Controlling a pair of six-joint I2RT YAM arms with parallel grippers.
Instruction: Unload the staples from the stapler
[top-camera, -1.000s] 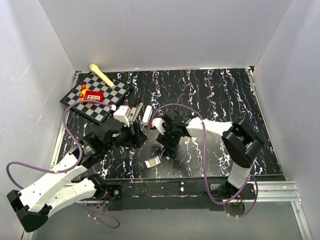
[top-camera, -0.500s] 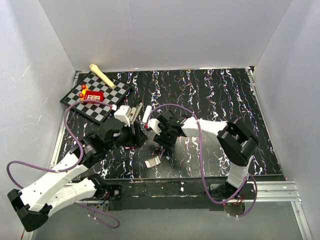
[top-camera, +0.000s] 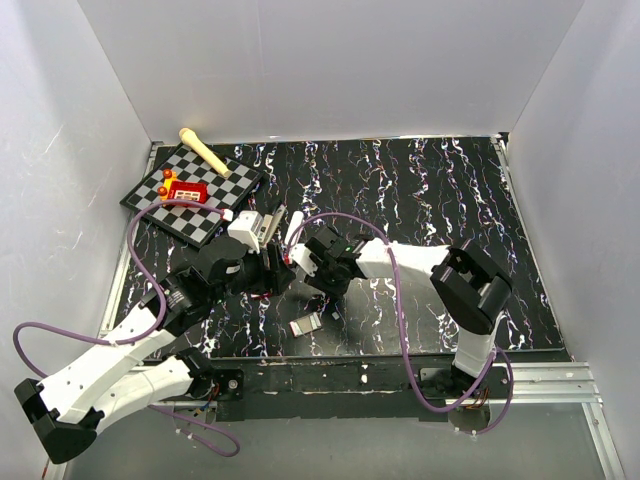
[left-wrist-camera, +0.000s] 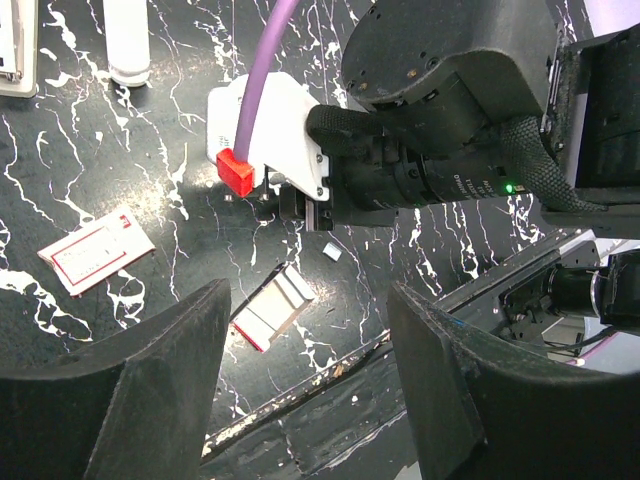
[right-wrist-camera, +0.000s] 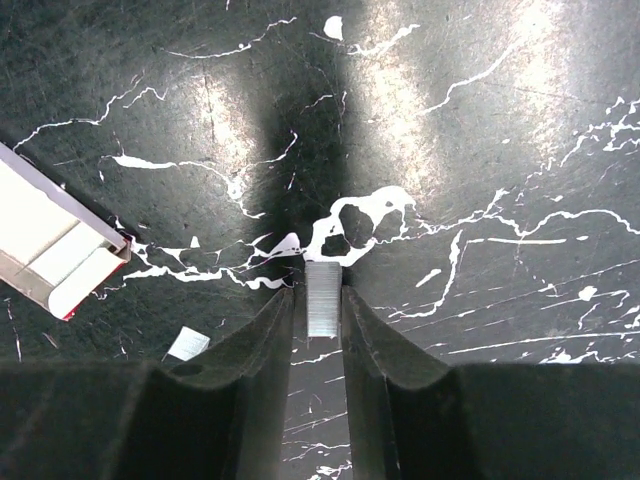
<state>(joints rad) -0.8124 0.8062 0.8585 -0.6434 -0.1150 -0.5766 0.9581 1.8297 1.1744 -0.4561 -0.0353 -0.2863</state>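
The staples (right-wrist-camera: 323, 298), a short grey metallic strip, lie on the black marbled mat between the fingertips of my right gripper (right-wrist-camera: 322, 300). Both fingers are closing in on its sides, but the gripper is not yet shut on it. From above, the right gripper (top-camera: 303, 266) is low over the mat, close beside my left gripper (top-camera: 277, 277). The left gripper (left-wrist-camera: 310, 400) stands open with nothing between its fingers. The stapler (top-camera: 268, 224), slim, silver and dark, lies just behind the left wrist, and it shows at the top left edge (left-wrist-camera: 14, 50) of the left wrist view.
A white oblong stick (top-camera: 293, 229) lies next to the stapler. A small open red-and-white box (left-wrist-camera: 272, 308) and a flat red-and-white card (left-wrist-camera: 95, 250) lie near the mat's front edge. A chessboard (top-camera: 222, 178) with a red piece and a wooden stick (top-camera: 205, 151) sits at the back left.
The right arm has reached further left, toward the left gripper, and its fingers have closed in on the strip of staples. The left arm has not moved.
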